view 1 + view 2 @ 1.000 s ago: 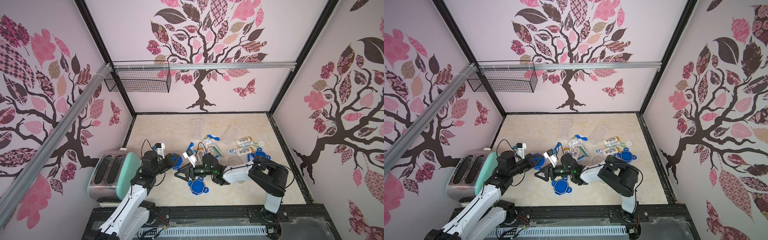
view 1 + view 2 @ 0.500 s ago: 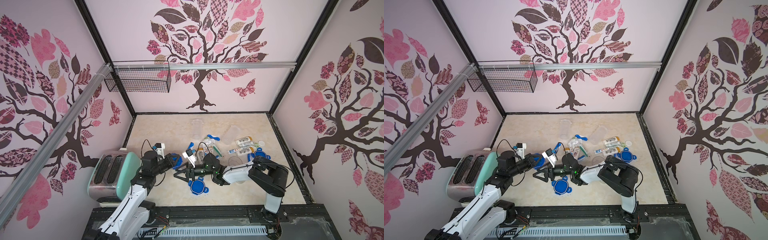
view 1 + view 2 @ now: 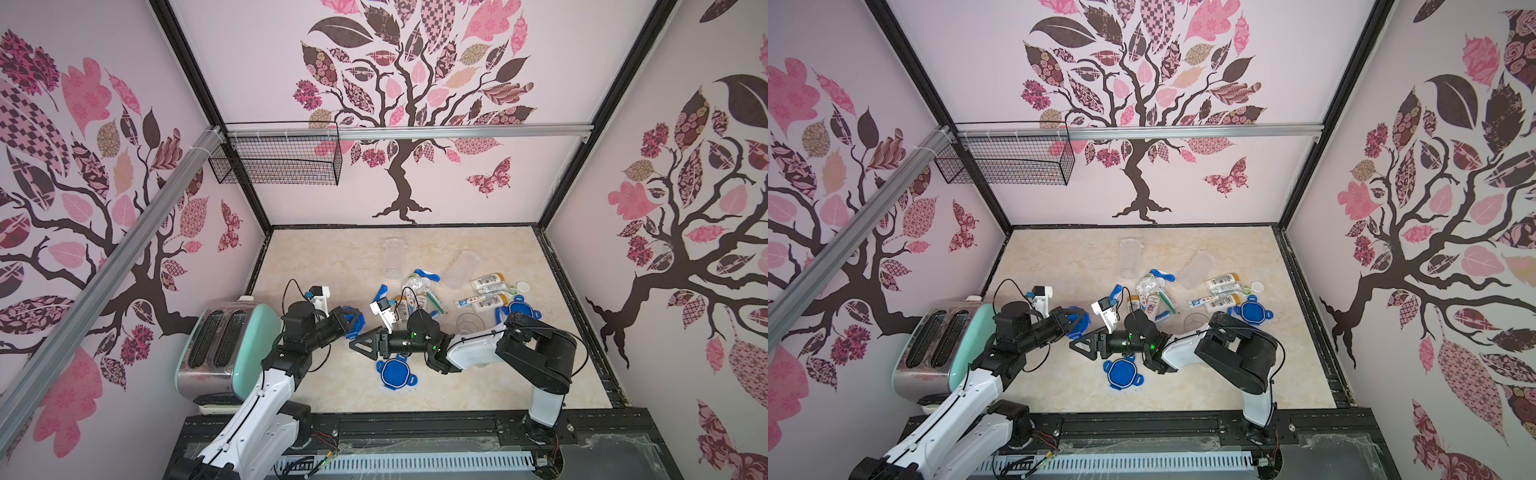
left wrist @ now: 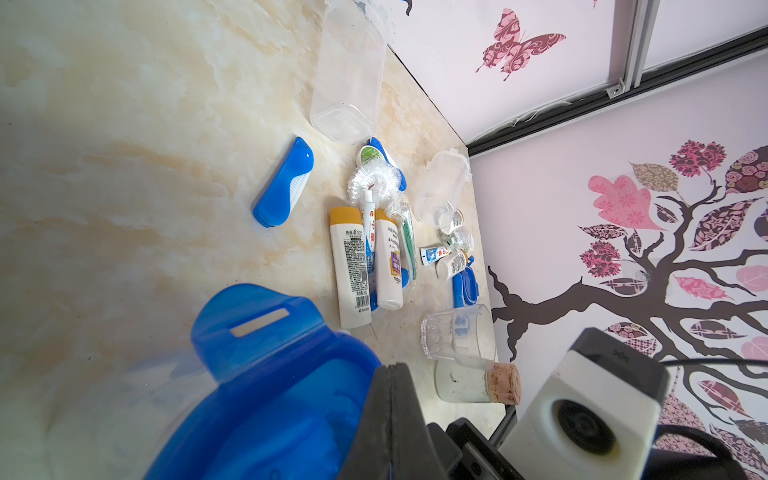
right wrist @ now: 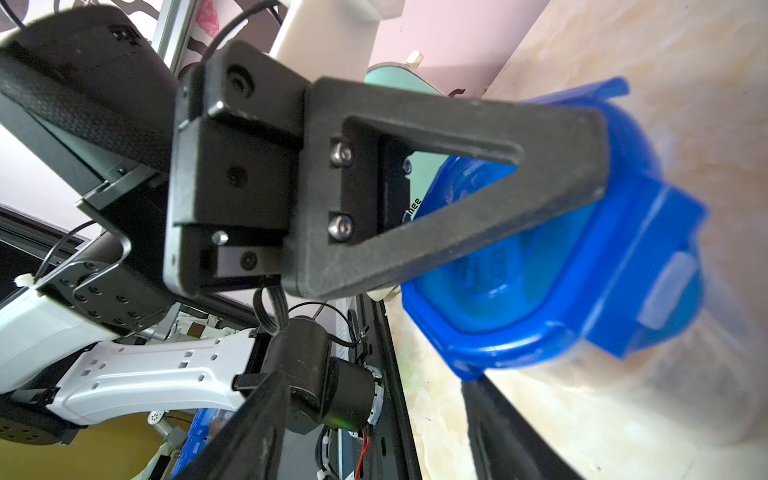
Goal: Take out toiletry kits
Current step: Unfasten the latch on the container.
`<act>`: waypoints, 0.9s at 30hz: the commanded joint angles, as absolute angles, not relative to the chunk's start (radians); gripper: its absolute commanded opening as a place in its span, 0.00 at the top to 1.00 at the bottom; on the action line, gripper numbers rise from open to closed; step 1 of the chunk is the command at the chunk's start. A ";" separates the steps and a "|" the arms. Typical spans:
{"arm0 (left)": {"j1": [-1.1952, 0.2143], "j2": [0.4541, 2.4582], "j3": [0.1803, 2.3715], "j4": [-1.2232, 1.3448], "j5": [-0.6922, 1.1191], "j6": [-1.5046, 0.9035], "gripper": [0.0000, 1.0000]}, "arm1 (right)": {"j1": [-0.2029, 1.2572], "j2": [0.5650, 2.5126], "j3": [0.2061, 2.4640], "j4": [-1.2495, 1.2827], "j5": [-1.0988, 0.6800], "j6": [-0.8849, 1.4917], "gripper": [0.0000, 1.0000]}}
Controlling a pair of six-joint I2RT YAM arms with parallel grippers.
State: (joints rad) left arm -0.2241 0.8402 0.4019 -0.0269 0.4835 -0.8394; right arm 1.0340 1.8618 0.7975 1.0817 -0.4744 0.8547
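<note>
L fingers (image 5: 457,137) together against blue lid (image 5: 540,270) of clear jar (image 5: 685,407), near-left; actual pinch not confirmed. R fingers (image 5: 253,424) apart, just short of jar. Toiletry kits (image 3: 486,293) lie loose on surface (image 3: 332,266), farther right. Step, est.: unlidding. Next: R clamps jar body.

White tan-capped bottles (image 4: 351,266), mini toothpaste tubes (image 4: 434,253) and blue-and-white combs lie flat on the counter (image 4: 124,145), middle to right edge

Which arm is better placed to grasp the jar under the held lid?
Right, probably: the right gripper is open and aimed at the lid; the left gripper is shut on that lid.
</note>
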 commanded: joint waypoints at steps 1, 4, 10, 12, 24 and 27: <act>-0.218 0.868 0.347 -0.166 0.430 -0.821 1.00 | 1.039 1.879 0.807 1.106 -0.449 0.866 0.33; -0.217 0.865 0.349 -0.179 0.417 -0.811 1.00 | 1.040 1.883 0.803 1.112 -0.455 0.864 0.33; -0.217 0.866 0.351 -0.203 0.384 -0.789 1.00 | 1.039 1.894 0.797 1.129 -0.449 0.873 0.33; -0.217 0.868 0.352 -0.207 0.382 -0.788 1.00 | 1.041 1.899 0.795 1.135 -0.450 0.875 0.33; -0.216 0.868 0.348 -0.208 0.376 -0.786 1.00 | 1.040 1.919 0.842 1.131 -0.442 0.882 0.33; -0.216 0.865 0.347 -0.210 0.374 -0.784 1.00 | 1.040 1.921 0.848 1.138 -0.442 0.887 0.33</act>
State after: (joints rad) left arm -0.2245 0.8394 0.4019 -0.0273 0.4530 -0.8211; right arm 1.0359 1.9095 0.8108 1.1114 -0.4461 0.8795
